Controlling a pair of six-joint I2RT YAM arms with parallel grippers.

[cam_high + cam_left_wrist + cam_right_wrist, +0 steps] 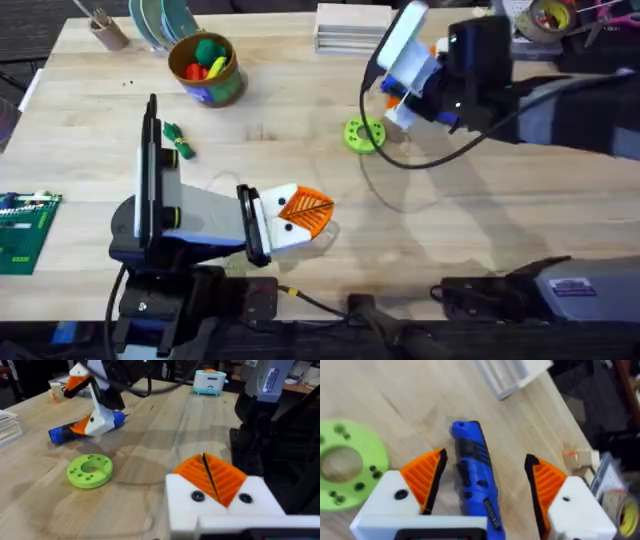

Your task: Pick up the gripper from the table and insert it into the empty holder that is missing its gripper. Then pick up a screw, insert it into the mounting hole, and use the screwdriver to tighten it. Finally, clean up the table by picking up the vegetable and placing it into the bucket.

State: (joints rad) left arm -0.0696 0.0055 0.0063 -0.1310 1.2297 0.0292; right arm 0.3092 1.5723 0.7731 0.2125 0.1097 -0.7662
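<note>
The blue screwdriver (470, 442) lies on the wooden table (480, 200) at the back right, beside a bright-green disc (364, 134). My right gripper (485, 457) is open and straddles the screwdriver, its orange pads clear of it on both sides. From the left wrist view the screwdriver (62, 434) rests flat under the right gripper (86, 405). My left gripper (305, 210) hangs near the table's front middle, shut with nothing between its pads (222, 480). The small dark-green vegetable (178, 140) lies left of centre. The bucket (207, 68) stands behind it. The loose gripper, holder and screw are out of view.
A tan cup of sticks (105, 30) stands at the back left and a white stack (352, 25) at the back middle. A green circuit board (22, 230) lies at the left edge. A tape roll (548, 18) sits at the far right.
</note>
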